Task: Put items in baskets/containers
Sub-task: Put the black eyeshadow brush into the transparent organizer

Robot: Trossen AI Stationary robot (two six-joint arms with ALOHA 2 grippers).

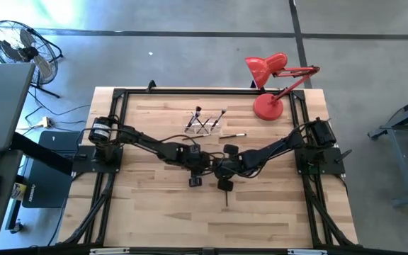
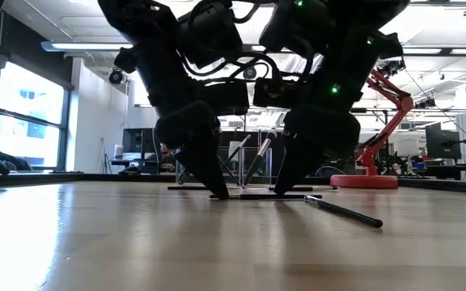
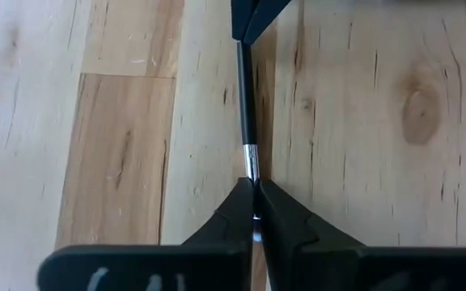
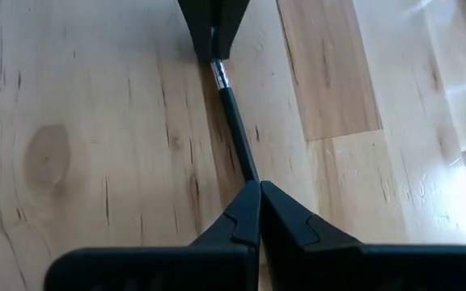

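Note:
My two grippers meet at the table's middle, fingers pointing down. One thin dark makeup brush (image 2: 257,196) with a silvery ferrule lies between them on the wood. My left gripper (image 3: 254,194) is shut on its ferrule end and my right gripper (image 4: 256,192) on its handle. In the low view the left gripper (image 2: 215,192) stands left of the right gripper (image 2: 280,191). A second brush (image 2: 342,210) lies flat on the table nearer the front edge. A third brush (image 1: 234,134) lies near the clear holder (image 1: 204,122), in which several brushes stand leaning. My left gripper pinches the brush at its silvery ferrule (image 3: 251,166) between both fingers, coming from above across the brush. The brush lies level, at or just above the table. My right gripper pinches the same brush on its dark handle (image 4: 243,158) about midway along, from above and across it.
A red desk lamp (image 1: 268,105) stands on its round base at the table's far right corner. The dark frame rail (image 1: 190,91) borders the wooden top. Bare wood lies toward the near edge, apart from the loose brush (image 1: 227,196).

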